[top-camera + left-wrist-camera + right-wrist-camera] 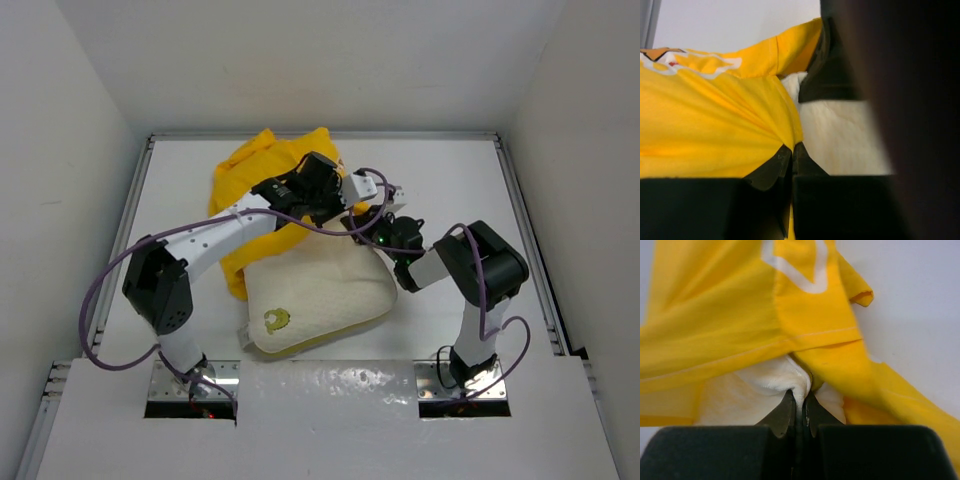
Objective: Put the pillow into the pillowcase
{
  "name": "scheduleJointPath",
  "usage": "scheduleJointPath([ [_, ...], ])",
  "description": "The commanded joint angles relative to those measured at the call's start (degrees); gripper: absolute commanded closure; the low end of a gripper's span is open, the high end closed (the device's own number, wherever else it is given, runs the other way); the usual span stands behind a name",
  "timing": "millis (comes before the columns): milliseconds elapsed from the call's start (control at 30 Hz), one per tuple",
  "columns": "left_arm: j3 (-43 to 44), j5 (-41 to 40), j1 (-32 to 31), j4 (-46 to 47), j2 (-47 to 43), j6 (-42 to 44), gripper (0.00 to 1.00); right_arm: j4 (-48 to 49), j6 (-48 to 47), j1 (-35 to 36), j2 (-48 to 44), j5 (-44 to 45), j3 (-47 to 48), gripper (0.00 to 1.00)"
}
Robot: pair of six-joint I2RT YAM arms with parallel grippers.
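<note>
The cream-white pillow [320, 295] lies in the middle of the table, its far end under the yellow pillowcase [250, 170]. My left gripper [352, 212] is shut on the pillowcase [715, 125] at its edge, right beside the pillow [840, 140]. My right gripper [368, 238] is shut on a pinched fold of the pillow [775, 380], with the pillowcase [740, 315] draped over and around it. A small yellow print [276, 320] marks the pillow's near corner.
The table [450, 190] is white with raised rails [525, 230] at left, right and back. The pillowcase bunches up at the far middle. Purple cables [110, 280] loop from both arms.
</note>
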Motion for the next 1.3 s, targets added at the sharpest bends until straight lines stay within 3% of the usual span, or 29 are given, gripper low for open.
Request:
scheduleJointPath([
  [0,-1.3,-3.8,-1.5,5.1,1.6,-3.1,1.00,19.6,0.8,0.1,-0.9,-2.3,4.4,1.00],
  [167,4.2,-7.5,0.2,8.8,4.8,-8.0,1.00,16.3,-3.4,3.7,-3.9,-6.0,4.2,1.00],
  [267,5.8,-2.8,-0.4,4.7,7.2,-6.5,1.00,16.3,-2.1,3.8,-3.9,-5.5,6.0,1.00],
  [467,-9.4,1.2,-3.5,8.2,0.8,-0.7,1.00,14.0,4.5,-2.7,1.5,-4.8,15.3,1.00],
  [700,-10.2,0.2,-0.7,12.1,4.1,-2.7,0.99,14.4,4.8,-1.8,3.4,-2.1,13.4,1.00],
  [733,-8.3,0.8,0.2,11.7,4.9,-3.3,0.79,13.7,4.9,-1.8,3.4,-3.5,12.8,0.92],
  [767,-7.4,1.4,1.1,10.3,5.5,-4.0,0.66,13.0,4.6,-2.2,3.1,-4.5,11.5,0.75],
  [800,-6.6,2.2,3.4,9.3,5.4,-5.2,0.58,9.9,2.7,-2.6,2.3,-5.9,10.8,0.32],
  [833,-6.0,4.1,4.8,7.5,4.8,-6.0,0.39,6.3,1.6,-3.1,-0.8,-8.0,9.7,0.23],
  [933,-7.8,5.5,11.0,4.6,-1.9,-8.7,0.17,-13.4,-5.5,-5.8,-7.4,-7.1,9.0,0.16],
  [967,-8.7,4.7,12.4,3.8,-4.2,-9.2,0.12,-18.6,-10.5,-7.3,-11.7,-7.4,9.6,0.18],
  [1000,-9.5,3.8,14.8,3.1,-8.8,-9.5,0.08,-30.4,-13.0,-7.9,-13.5,-7.4,10.7,0.26],
  [1033,-11.5,0.6,16.1,1.3,-11.0,-9.6,0.01,-37.5,-15.3,-8.3,-14.8,-6.5,14.5,0.58],
  [1067,-12.7,-1.1,17.3,0.7,-15.4,-10.5,0.01,-48.8,-18.6,-8.6,-15.9,-2.1,16.6,0.83],
  [1100,-14.9,-3.4,20.1,-1.5,-17.3,-10.9,0.01,-52.1,-19.4,-8.6,-15.9,0.7,19.4,0.98],
  [1167,-16.7,-3.3,23.8,-5.1,-19.6,-11.1,0.14,-56.4,-19.5,-9.3,-14.6,6.5,22.1,0.97],
  [1200,-18.7,-2.4,27.8,-7.0,-20.6,-10.8,0.36,-60.1,-19.5,-9.5,-11.6,7.4,23.9,0.91],
  [1267,-21.6,-1.3,31.4,-12.1,-20.4,-8.2,0.51,-67.4,-21.0,-9.7,-7.0,8.5,31.2,0.75],
])
